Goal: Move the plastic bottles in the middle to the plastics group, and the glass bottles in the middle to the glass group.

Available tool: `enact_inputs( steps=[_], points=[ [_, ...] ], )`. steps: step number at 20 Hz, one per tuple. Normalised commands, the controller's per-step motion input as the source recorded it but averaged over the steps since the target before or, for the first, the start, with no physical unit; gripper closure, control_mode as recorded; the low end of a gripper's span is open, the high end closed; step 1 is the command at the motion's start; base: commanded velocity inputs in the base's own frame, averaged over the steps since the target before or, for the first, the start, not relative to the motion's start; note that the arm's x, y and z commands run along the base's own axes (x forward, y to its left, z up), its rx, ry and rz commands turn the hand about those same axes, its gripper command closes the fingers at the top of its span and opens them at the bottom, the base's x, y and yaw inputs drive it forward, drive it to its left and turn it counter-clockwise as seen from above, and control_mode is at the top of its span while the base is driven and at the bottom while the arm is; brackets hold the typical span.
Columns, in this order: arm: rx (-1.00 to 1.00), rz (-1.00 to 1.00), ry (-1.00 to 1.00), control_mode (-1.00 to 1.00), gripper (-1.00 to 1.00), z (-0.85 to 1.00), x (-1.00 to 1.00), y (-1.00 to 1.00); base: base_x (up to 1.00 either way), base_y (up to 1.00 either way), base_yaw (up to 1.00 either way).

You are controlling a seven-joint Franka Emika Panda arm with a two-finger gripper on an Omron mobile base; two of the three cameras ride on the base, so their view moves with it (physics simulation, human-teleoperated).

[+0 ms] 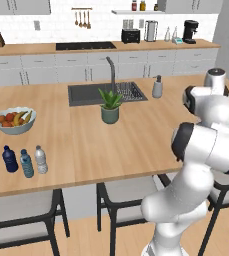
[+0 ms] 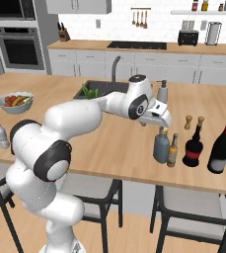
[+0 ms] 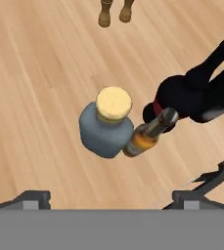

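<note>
1. Right base view shows you the gripper just above the grey-blue bottle, jaws released, holding nothing.
2. The amber bottle touches it on the right; two dark wine bottles stand beyond, two shakers behind.
3. Three small bottles stand together near the worktop's front edge, far left.
4. Bare worktop lies between the groups.
</note>
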Motion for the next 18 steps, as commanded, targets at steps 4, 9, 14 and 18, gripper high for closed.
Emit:
enact_inputs(
  steps=[4,9,14,18],
  points=[
    [0.0,0.01,0.0,-1.0,-1.0,0.0,-0.59,0.72,0.0,0.0,0.0],
    [0.0,0.04,0.12,-1.0,-1.0,0.0,-0.37,0.74,0.0,0.0,0.0],
    [0.02,0.1,0.03,-1.0,-1.0,0.0,-0.59,0.66,0.0,0.0,0.0],
    [0.02,0.13,0.0,-1.0,-1.0,0.0,-0.68,0.61,0.0,0.0,0.0]
  ],
)
